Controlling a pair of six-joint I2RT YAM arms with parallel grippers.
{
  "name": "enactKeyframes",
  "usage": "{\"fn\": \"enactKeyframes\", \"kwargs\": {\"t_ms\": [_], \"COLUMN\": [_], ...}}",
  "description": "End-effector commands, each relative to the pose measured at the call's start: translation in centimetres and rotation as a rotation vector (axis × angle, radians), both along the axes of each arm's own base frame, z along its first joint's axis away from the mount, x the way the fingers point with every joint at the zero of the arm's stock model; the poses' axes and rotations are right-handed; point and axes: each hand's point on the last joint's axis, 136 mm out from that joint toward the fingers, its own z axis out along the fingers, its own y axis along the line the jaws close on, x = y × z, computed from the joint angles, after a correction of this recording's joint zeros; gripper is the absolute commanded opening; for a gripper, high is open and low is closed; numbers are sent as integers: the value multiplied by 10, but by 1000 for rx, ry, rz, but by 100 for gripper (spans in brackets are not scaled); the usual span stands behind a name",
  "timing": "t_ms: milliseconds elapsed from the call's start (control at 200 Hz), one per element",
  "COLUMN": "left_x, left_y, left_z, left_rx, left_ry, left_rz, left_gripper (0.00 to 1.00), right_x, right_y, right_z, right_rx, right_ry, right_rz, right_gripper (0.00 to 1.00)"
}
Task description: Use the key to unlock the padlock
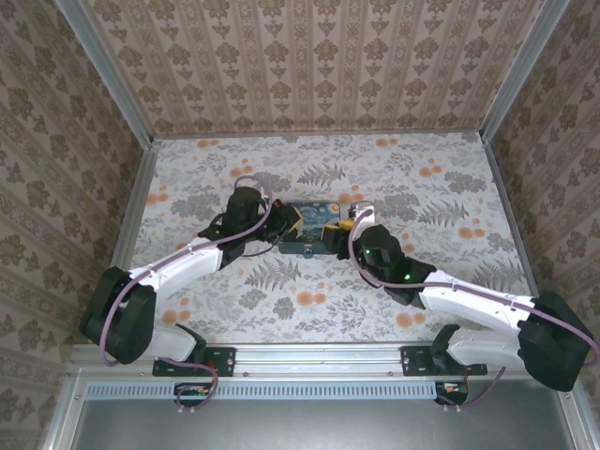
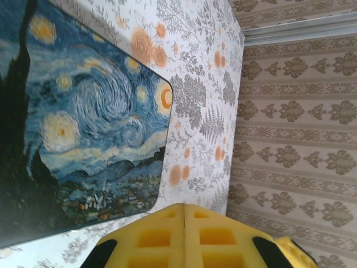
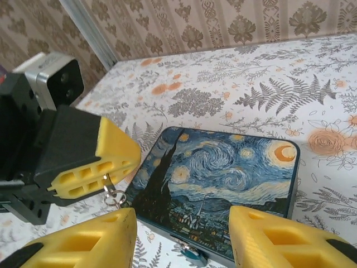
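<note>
The tiny teal padlock (image 3: 195,255) hangs at the front edge of the starry-night box (image 3: 223,178), near the box's near side in the top view (image 1: 307,251). My left gripper (image 2: 184,207) is shut. The right wrist view shows the key's small metal ring (image 3: 115,196) dangling from the left gripper's yellow fingers (image 3: 106,162), just off the box's left corner. The key's blade is hidden between the pads. My right gripper (image 3: 181,223) is open wide over the box's front edge, with the padlock low between its fingers. From above, the left gripper (image 1: 279,232) and right gripper (image 1: 361,218) flank the box (image 1: 314,220).
The box lies mid-table on a floral cloth (image 1: 422,187). Patterned walls (image 1: 309,66) close in the back and both sides. There is open cloth behind the box and toward both side walls.
</note>
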Motion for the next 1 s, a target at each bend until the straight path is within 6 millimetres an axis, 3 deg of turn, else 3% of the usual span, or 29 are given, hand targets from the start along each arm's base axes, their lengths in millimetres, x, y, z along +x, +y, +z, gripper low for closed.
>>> {"fn": "enactKeyframes", "kwargs": {"t_ms": [0,245,430,455,670,825,995], "left_x": [8,8,8,9,13,16,18], "left_y": [6,9,12,12,13,16,17], "left_z": [25,55,60,60,55,52,52], "left_rx": [30,18,-2,-7,-66,-110,-127], "left_ry": [-193,-444,-501,-502,-488,-492,-502], "left_rz": [-33,-80,-66,-62,-19,34,60], "left_gripper": [0,0,0,0,0,0,0], "right_x": [-5,9,21,24,34,34,31], "right_y": [7,22,38,42,52,58,70], "right_z": [3,12,26,18,13,-2,-5], "right_rx": [219,587,827,839,1018,1075,1144], "right_ry": [108,240,276,300,356,409,442], "right_rz": [40,77,113,109,111,78,79], "right_gripper": [50,53,56,57,60,61,65]}}
